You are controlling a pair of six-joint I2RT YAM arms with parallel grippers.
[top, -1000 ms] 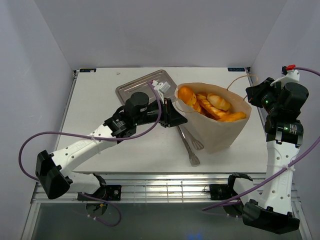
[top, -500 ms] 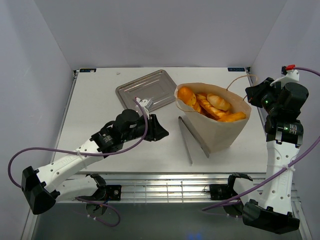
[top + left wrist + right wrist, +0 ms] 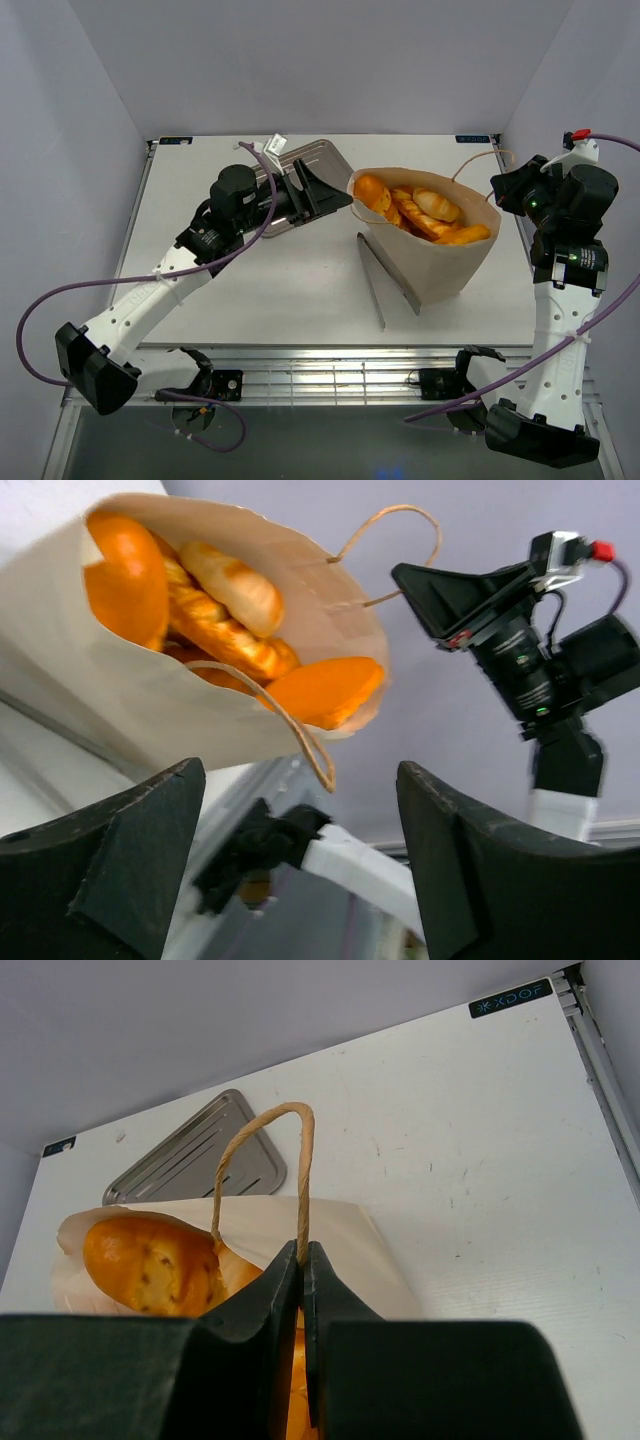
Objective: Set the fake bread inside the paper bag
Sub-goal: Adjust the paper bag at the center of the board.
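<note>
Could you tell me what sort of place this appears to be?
Likely a robot test cell: a white table boxed in by plain panels, arms bolted at its near edge, toy bread in a paper bag.

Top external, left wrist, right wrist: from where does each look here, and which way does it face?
Top external: above and behind the bases, looking down on the table; both arms whole, paper bag, tray, tongs.
Left wrist: on the left gripper, facing sideways into the bag's mouth at the fake bread; own open fingers frame the right arm.
Right wrist: on the right gripper, looking over the bag toward the tray; own fingers shut on the bag's handle.
Shared: all three show the bag and bread.
</note>
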